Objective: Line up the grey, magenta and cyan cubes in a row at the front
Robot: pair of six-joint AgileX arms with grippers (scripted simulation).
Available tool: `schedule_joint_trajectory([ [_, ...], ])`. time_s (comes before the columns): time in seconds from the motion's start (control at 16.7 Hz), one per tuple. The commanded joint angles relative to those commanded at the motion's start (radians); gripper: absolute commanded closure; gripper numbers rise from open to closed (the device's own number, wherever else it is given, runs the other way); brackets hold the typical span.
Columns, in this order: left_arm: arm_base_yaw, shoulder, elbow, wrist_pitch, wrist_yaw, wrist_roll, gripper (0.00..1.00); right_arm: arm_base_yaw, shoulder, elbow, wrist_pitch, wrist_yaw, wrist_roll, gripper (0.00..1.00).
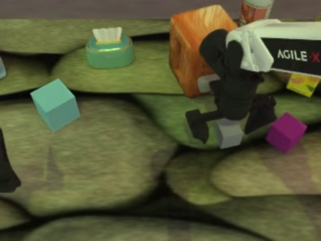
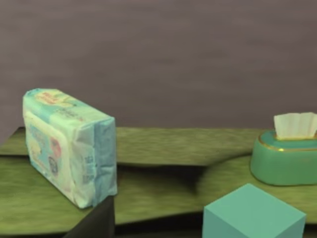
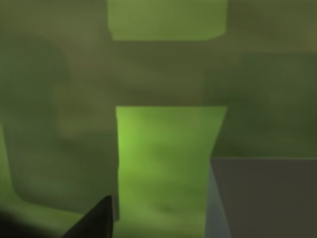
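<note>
The small grey cube (image 1: 229, 134) sits right of the table's middle, under my right gripper (image 1: 228, 123). That gripper is open, with its black fingers (image 1: 196, 125) wide apart on either side of the cube and touching neither face. In the right wrist view the grey cube (image 3: 267, 198) is close, with one finger (image 3: 96, 222) well apart from it. The magenta cube (image 1: 286, 131) lies just right of the gripper. The larger cyan cube (image 1: 55, 104) stands far left, also close in the left wrist view (image 2: 252, 215). My left arm (image 1: 6, 170) is parked at the left edge.
A big orange wood-grain block (image 1: 198, 45) stands right behind my right arm. A round teal tissue box (image 1: 109, 49) is at the back left. A wipes pack (image 2: 67, 148) lies at the far left. A bottle (image 1: 255, 9) and a yellow box (image 1: 303, 83) are at the back right.
</note>
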Motion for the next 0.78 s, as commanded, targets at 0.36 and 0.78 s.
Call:
schedule_joint_trajectory([
  [0.36, 0.000, 0.000, 0.000, 0.000, 0.000, 0.000, 0.00, 0.000, 0.000, 0.000, 0.000, 0.000, 0.000, 0.53],
  [0.78, 0.000, 0.000, 0.000, 0.000, 0.000, 0.000, 0.00, 0.000, 0.000, 0.000, 0.000, 0.000, 0.000, 1.00],
])
